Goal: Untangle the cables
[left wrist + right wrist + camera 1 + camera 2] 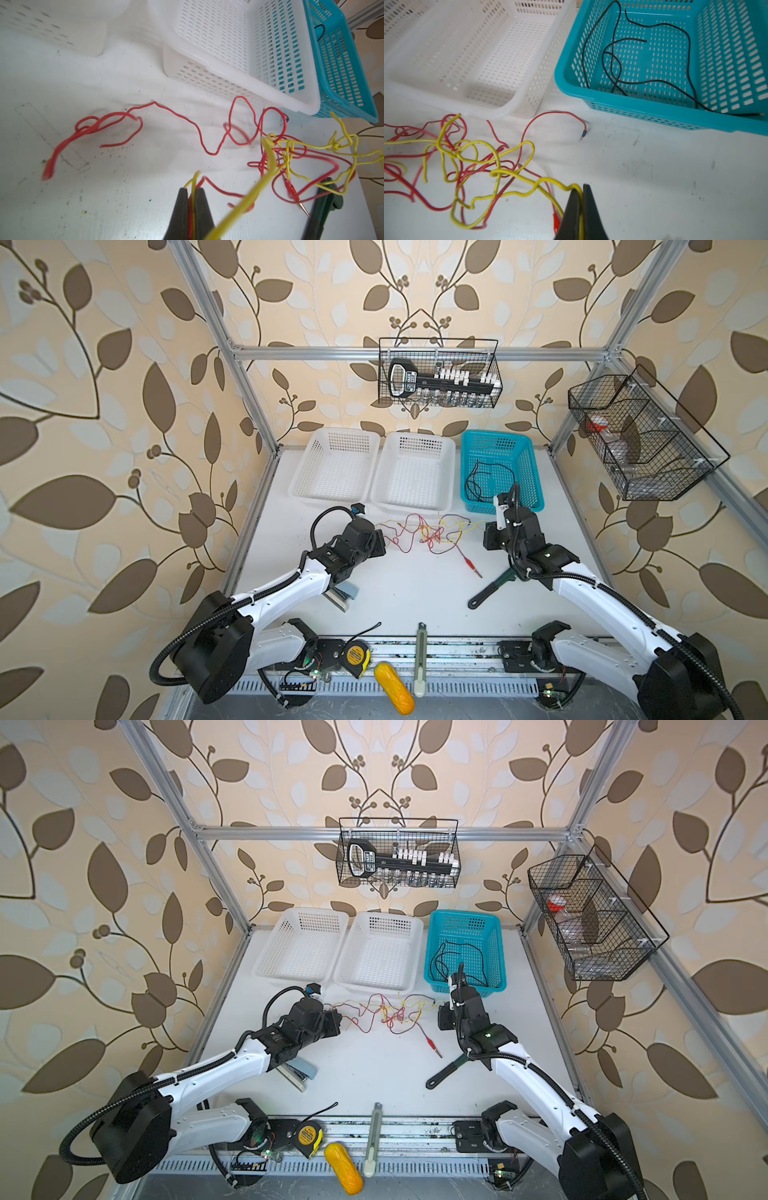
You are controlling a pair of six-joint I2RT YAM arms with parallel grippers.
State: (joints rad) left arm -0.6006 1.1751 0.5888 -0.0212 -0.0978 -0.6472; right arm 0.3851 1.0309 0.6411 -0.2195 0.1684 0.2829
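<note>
The knot of thin red and yellow plastic-coated cables (432,533) lies on the white tabletop (415,593) between the 2 grippers, reaching into both. The left gripper (192,190) is pressed together on 1 yellow and 1 red strand; the right gripper (580,189) pinches 1 yellow strand. Beyond the right gripper, a thin black cable (641,82) sits in the teal slotted plastic basket (654,110). Pulling apart could cinch the yellow loops tighter, because the left pinch drags red along.

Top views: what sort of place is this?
Probably a staged robot test cell, not a home: an aluminium frame boxes in the white table, and leaf wallpaper lines its walls.
</note>
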